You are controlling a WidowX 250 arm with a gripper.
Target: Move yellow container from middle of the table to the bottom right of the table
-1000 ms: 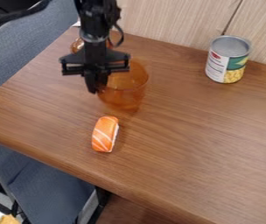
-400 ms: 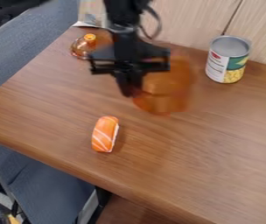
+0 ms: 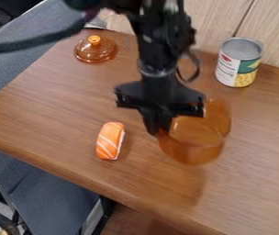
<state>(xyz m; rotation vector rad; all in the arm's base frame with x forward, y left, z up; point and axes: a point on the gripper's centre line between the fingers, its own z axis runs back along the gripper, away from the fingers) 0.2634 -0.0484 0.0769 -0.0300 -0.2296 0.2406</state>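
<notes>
My pincer [image 3: 157,125] is closed on the left wall of the amber cup [image 3: 197,146], right of the sushi [image 3: 110,141] and seemingly just off the bench [image 3: 56,108]. Held by one side, the cup could pivot or slip if I swing fast; set down tilted, it could topple. Up and right of the sushi, the can [image 3: 239,62] wears a corn-picture label [image 3: 229,69]; I see no writing on the cup.

One translucent orange, cup-shaped container [image 3: 198,148]; near it, one orange-and-white striped toy sushi [image 3: 109,141]; farther behind it, one label-wrapped metal can [image 3: 240,62] and one amber, domed, knobbed lid [image 3: 95,51].
</notes>
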